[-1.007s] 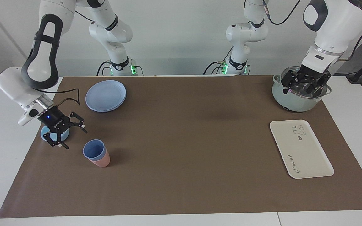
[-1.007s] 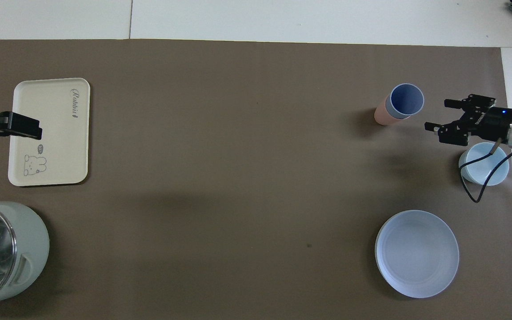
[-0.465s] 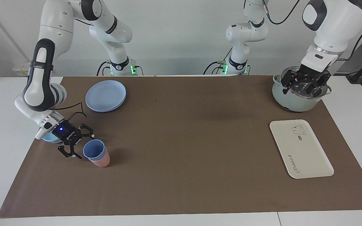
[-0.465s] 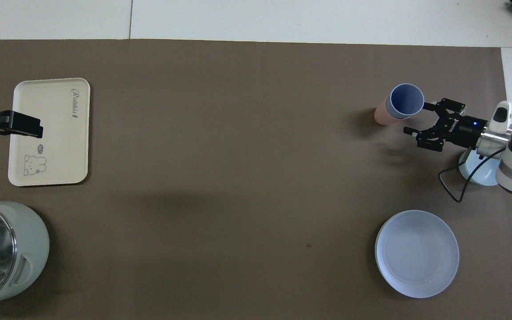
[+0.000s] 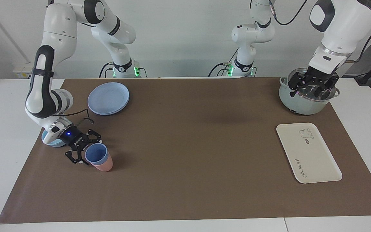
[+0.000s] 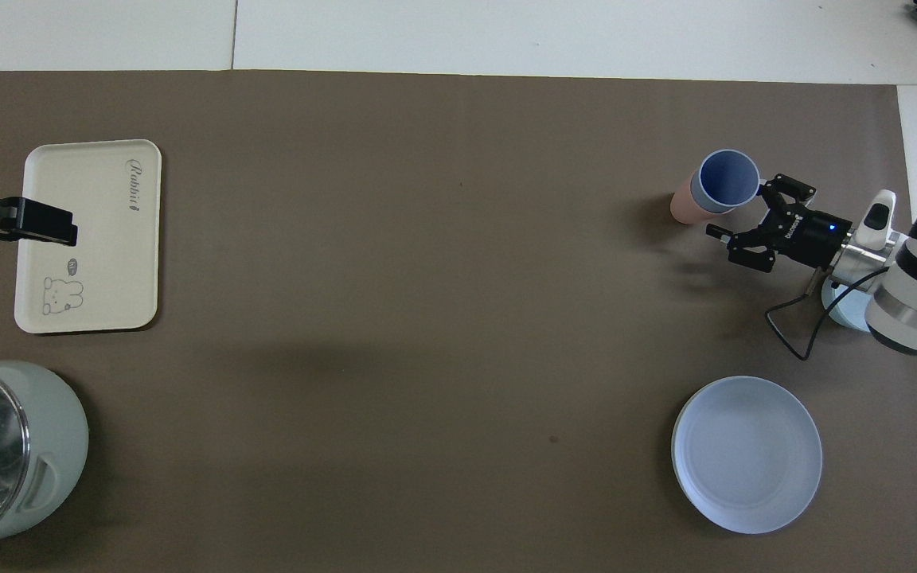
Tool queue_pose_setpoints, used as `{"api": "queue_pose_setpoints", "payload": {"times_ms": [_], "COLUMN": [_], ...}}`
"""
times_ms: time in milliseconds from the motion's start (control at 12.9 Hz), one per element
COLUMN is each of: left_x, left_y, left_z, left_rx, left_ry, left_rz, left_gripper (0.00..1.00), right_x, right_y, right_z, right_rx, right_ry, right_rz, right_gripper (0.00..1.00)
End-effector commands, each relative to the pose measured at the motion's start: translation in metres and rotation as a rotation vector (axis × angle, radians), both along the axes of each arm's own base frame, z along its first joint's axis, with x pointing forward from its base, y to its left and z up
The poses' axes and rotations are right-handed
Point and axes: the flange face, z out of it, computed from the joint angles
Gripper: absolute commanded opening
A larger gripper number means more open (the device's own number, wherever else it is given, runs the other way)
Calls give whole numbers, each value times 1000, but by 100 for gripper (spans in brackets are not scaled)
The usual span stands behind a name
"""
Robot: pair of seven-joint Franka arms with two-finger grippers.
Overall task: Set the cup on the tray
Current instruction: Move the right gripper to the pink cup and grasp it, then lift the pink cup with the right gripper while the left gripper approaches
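Observation:
The periwinkle-blue cup (image 5: 96, 154) stands nested in a pink cup (image 5: 103, 166) on the brown mat, toward the right arm's end; in the overhead view the blue cup (image 6: 727, 180) shows its open mouth. My right gripper (image 5: 89, 152) is open, low at the cup's side, with one fingertip close to the rim; I cannot tell if it touches. It also shows in the overhead view (image 6: 737, 211). The cream tray (image 5: 308, 154) lies bare at the left arm's end, also in the overhead view (image 6: 88, 239). My left gripper (image 5: 312, 86) waits open high over the tray's edge.
A light-blue bowl (image 5: 48, 140) sits under the right arm's wrist. A round blue plate (image 5: 108, 98) lies nearer to the robots than the cups. A pale green pot (image 5: 301, 104) with a glass lid stands nearer to the robots than the tray.
My right gripper has come down from over the bowl and moved up to the side of the stacked cups, still open. The left arm has not moved.

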Motion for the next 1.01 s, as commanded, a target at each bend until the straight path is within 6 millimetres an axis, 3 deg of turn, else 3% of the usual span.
{"api": "queue_pose_setpoints", "payload": {"times_ms": [0,310,697,775,852,930], "left_x": [-8,-7,-7,-7,-7,-5], "left_y": [-3,-2,2,4,1,-1], "left_z": [-1,-1,1,1,2,3], "left_rx": [-13,-11,-11,-11,-11,-12], "left_ry": [-17,-20,-22,-22,-26,-31], "left_rz": [9,8,15,21,14,11], "left_gripper": [100,100,100,100,100,100], "right_x": [0,5,10,10,13,13], "right_y": [13,28,27,28,28,27], "right_z": [0,0,0,1,4,4], "right_rx": [38,55,23,14,6,2], "right_ry": [-43,-52,-51,-63,-78,-66], "right_rz": [-22,-42,-70,-63,-59,-73], "right_gripper": [100,100,99,63,1,0]}}
